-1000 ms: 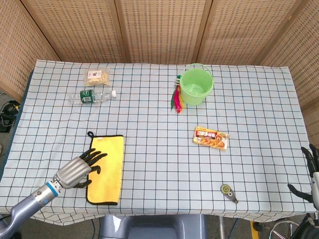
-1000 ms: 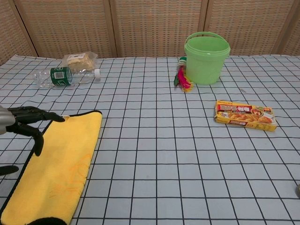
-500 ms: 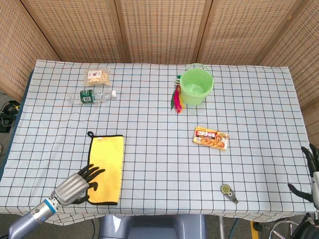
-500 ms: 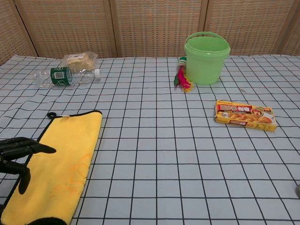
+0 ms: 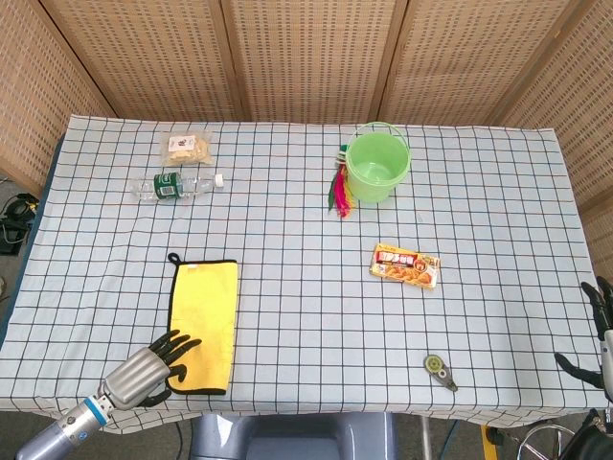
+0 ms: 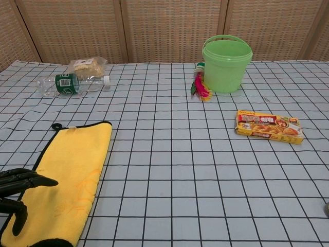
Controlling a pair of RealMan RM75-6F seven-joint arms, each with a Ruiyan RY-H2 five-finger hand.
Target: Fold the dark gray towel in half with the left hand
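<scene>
The towel (image 5: 204, 323) lies flat near the table's front left, yellow face up with a dark border and a dark loop at its far corner; the chest view shows the towel (image 6: 72, 175) at lower left. My left hand (image 5: 146, 368) rests at the towel's near left corner, fingers spread and holding nothing. In the chest view the left hand (image 6: 18, 188) has its dark fingertips reaching over the towel's left edge. My right hand (image 5: 599, 335) sits at the far right table edge, fingers apart and empty.
A green bucket (image 5: 377, 165) with a feathered toy (image 5: 340, 190) beside it stands at the back. A water bottle (image 5: 175, 185) and snack bag (image 5: 185, 147) lie back left. A food box (image 5: 406, 265) and a small round tool (image 5: 440, 369) lie to the right.
My left hand has drawn back along the towel's left edge from its middle to the near corner. The towel and right hand have not moved.
</scene>
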